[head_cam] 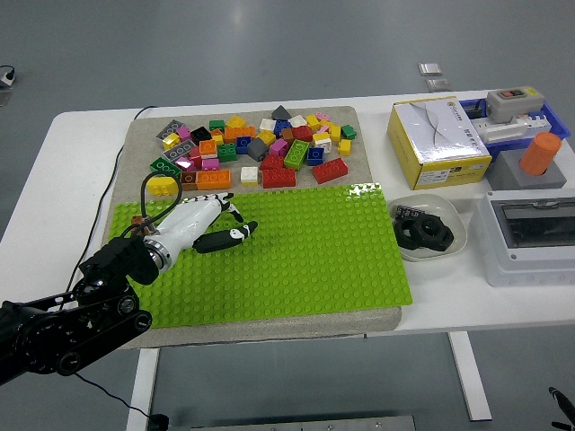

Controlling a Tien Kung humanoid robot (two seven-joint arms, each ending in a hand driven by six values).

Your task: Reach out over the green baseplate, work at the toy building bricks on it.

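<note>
Left hand reaches in from lower left over green baseplate, thumb and fingers pinched near small lime brick (same green as plate, so cannot tell if truly gripped). Baseplate lies on grey mat on white desk. Loose toy bricks heaped on mat just behind baseplate. Further right: yellow box, white bowl with black parts, orange cylinder.

Green baseplate flat on grey mat, studs up, mostly bare. Toy bricks, mixed colours, loose pile just behind its far edge, on mat.
</note>
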